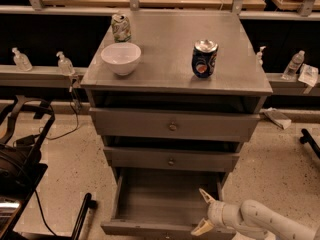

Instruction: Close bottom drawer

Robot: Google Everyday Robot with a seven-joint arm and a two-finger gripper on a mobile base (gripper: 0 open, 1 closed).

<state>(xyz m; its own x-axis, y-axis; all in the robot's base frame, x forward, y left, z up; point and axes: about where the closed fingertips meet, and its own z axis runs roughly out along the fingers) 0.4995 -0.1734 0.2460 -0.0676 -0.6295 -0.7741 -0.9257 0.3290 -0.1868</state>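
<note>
The bottom drawer [165,199] of the grey cabinet stands pulled far out, its box empty inside, its front panel at the frame's lower edge. My gripper [204,212] is open, its two cream fingers spread over the drawer's front right corner, one finger [205,196] above the inside, the other [202,227] by the front panel. My white arm [265,221] comes in from the lower right. The two drawers above, the middle drawer [171,160] and the top drawer [173,126], sit almost shut.
On the cabinet top stand a white bowl [121,58], a blue soda can [204,58] and a green can [120,27]. A black chair [20,174] is at the left. Small bottles [65,64] line the shelf behind.
</note>
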